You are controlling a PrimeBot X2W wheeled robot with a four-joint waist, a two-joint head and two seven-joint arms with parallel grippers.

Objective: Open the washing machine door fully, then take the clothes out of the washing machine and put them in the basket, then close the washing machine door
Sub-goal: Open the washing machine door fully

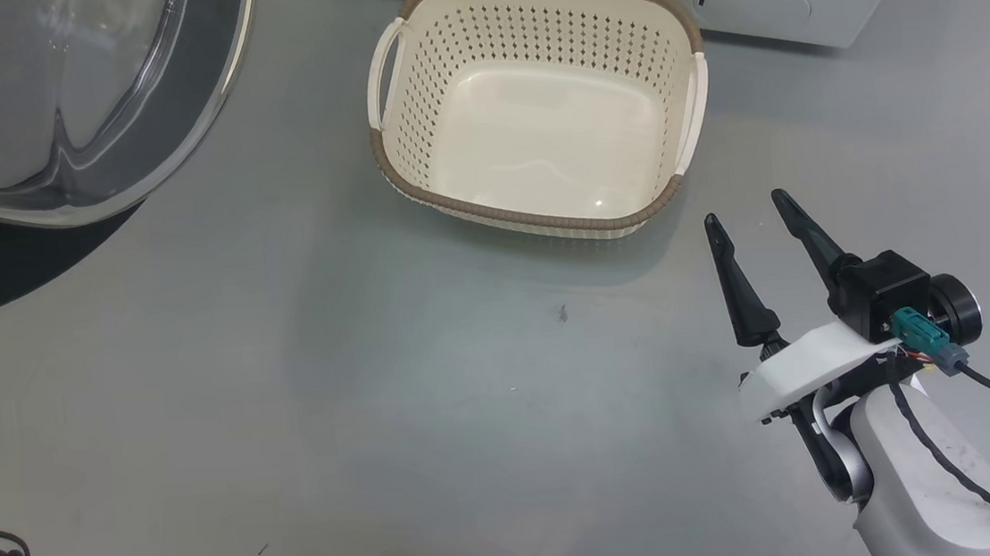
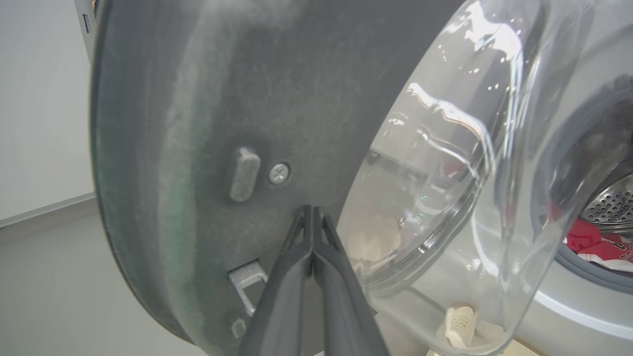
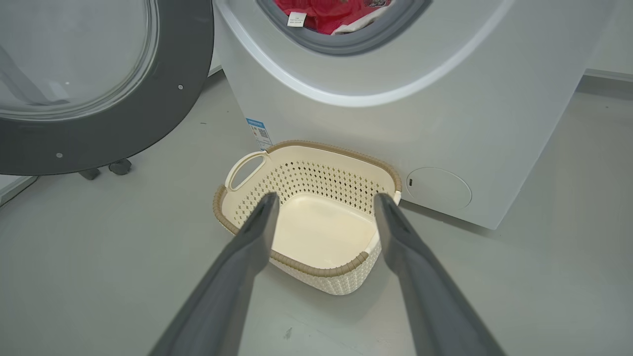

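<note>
The washing machine door (image 1: 77, 108) stands swung open at the upper left, its black rim (image 3: 123, 123) and glass bowl (image 2: 445, 163) facing inward. My left gripper (image 2: 312, 210) is shut, with its tips against the door's dark inner rim beside a screw and a small stud. Red clothes (image 3: 326, 12) with white trim lie in the grey-gasketed opening of the washing machine (image 3: 395, 113); they also show past the glass (image 2: 598, 244). The cream basket (image 1: 538, 104) sits empty on the floor before the machine. My right gripper (image 1: 750, 220) hangs open just right of the basket, holding nothing.
Grey floor (image 1: 335, 399) stretches in front of the basket. A round service flap (image 3: 437, 188) and a blue sticker (image 3: 259, 132) sit low on the machine's front. A small caster or foot (image 3: 118, 167) shows under the door. A white wall (image 2: 39, 99) lies beyond the door.
</note>
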